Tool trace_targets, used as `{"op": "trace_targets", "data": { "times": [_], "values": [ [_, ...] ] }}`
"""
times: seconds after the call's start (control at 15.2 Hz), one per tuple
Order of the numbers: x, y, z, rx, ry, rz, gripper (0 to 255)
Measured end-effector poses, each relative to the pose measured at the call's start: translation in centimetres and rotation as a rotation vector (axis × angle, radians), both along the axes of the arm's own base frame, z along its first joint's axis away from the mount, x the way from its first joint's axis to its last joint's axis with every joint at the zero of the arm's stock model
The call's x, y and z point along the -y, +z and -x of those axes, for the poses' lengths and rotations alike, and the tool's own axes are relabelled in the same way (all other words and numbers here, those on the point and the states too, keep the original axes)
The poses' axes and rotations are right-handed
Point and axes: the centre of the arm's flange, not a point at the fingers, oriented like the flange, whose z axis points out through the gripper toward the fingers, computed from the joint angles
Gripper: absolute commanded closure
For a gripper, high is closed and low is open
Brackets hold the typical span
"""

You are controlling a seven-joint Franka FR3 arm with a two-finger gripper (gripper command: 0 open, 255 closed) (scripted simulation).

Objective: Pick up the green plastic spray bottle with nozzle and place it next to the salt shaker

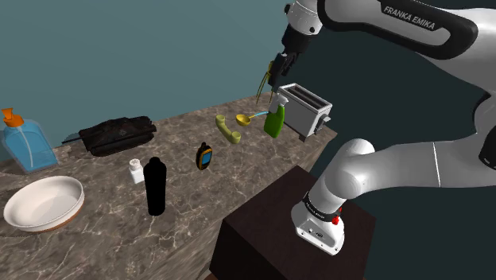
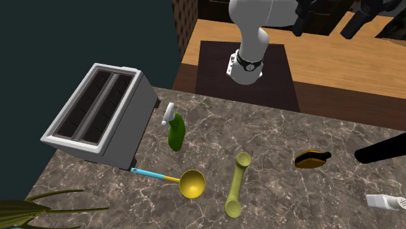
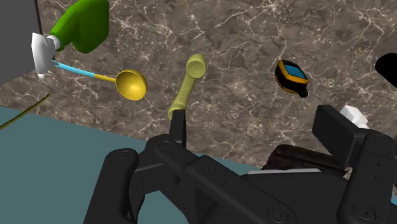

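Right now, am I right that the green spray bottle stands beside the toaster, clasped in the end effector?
No. The green spray bottle does stand beside the toaster, but the end effector is not clasping it: the shoulder view shows it raised above the bottle, and the wrist view shows it open and empty.

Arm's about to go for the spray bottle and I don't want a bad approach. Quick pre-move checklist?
1. Gripper open and empty: ok, fingers apart.
2. Gripper lined up on green spray bottle: not ok, bottle lies well off the fingers' line.
3. Bottle upright: ok.
4. Clearance from toaster: cannot tell, they stand close.
5. Free spot by salt shaker: ok, room beside it, black bottle close on one side.
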Motion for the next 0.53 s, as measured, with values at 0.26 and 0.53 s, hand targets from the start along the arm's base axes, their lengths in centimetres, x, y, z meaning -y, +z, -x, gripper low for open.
{"op": "trace_targets", "data": {
  "times": [0.26,0.53],
  "values": [
    [2.6,-1.1,-0.9,-0.008,-0.014,-0.012,0],
    [7.3,-3.4,-2.6,-0.023,-0.038,-0.032,0]
  ]
}}
